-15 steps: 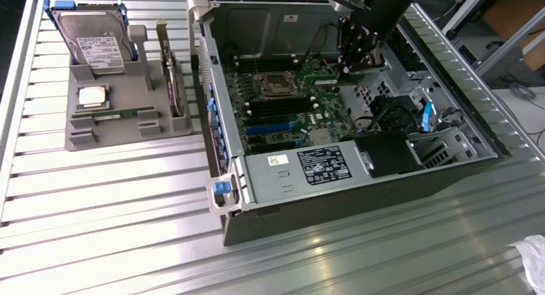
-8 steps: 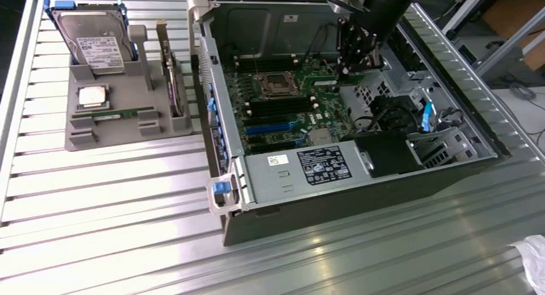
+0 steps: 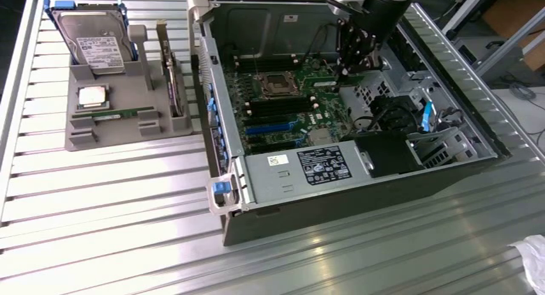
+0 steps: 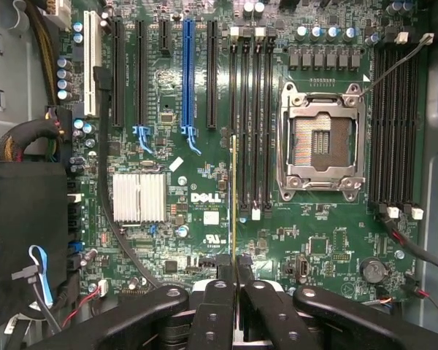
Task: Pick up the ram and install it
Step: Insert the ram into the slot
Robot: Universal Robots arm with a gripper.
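Exterior view: open computer case (image 3: 341, 173) lay on its side on the slatted desk (image 3: 102, 231), motherboard (image 4: 204, 211) facing up, presumably for top-down access. Tool (image 4: 236, 281) hung inside the case, pinched nearly closed on the ram (image 4: 235, 197), held edge-on, upright, mostly past the end of the DIMM slots (image 4: 252, 109) beside the empty CPU socket (image 4: 321, 142), evidently not yet aligned for seating.

A workshop bench: slatted aluminium table (image 3: 102, 199) bearing an opened computer case (image 3: 341, 148).

Ram (image 4: 236, 197) edge-on above motherboard (image 4: 204, 197) inside computer case (image 3: 281, 186), beside parts tray (image 3: 111, 138).
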